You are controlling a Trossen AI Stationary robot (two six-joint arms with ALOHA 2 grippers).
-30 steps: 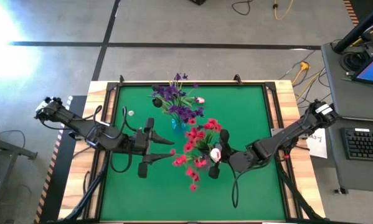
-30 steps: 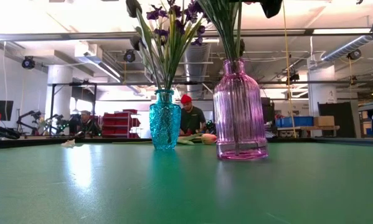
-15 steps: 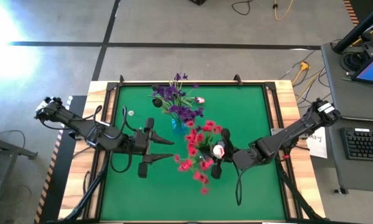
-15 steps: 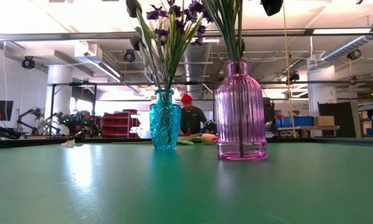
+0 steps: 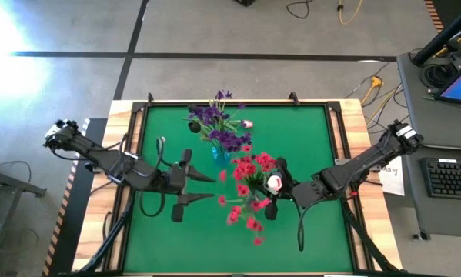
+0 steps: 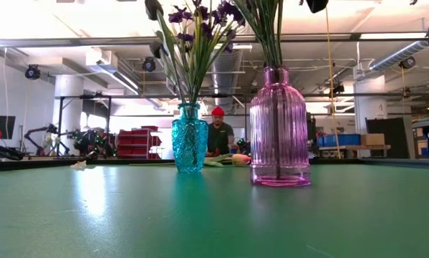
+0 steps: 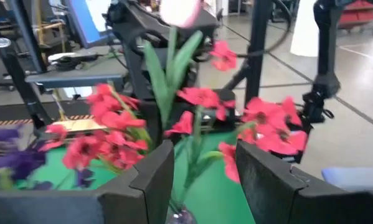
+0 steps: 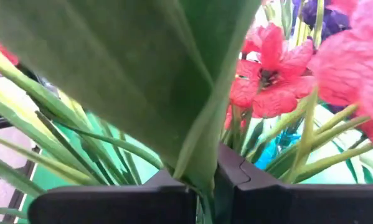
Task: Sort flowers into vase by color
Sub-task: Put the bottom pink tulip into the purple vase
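Clamped tight, the right gripper [image 5: 274, 192] pinches the green stem and leaf [image 8: 174, 81] of a white-pink tulip [image 5: 272, 183]; in the right wrist view its two dark fingers [image 8: 174, 199] meet around the leaf with no gap. That gripper sits just right of the red flowers [image 5: 249, 181], near the middle of the green table [image 5: 307, 138], with the tulip bud beside the red blossoms.

Opposite it, the left gripper [image 5: 207, 187] points toward the same bunch from the left, its jaws partly open. The left wrist view shows the two fingers [image 7: 146, 180] apart, with the stems of the red bunch and the mouth of a vase in the gap between them; whether the fingers touch anything I cannot tell.

From table height, the red flowers' stems stand in a pink ribbed glass vase [image 6: 279, 129], to the right of a smaller teal glass vase [image 6: 190, 139]. The teal vase holds the purple flowers [image 5: 215, 123], which lie farther back on the table than the red ones. Another pale tulip bud [image 5: 247, 123] shows at the right edge of the purple bunch.

Beyond the table, a person in a red cap [image 6: 218, 132] is in the workshop room behind the vases.
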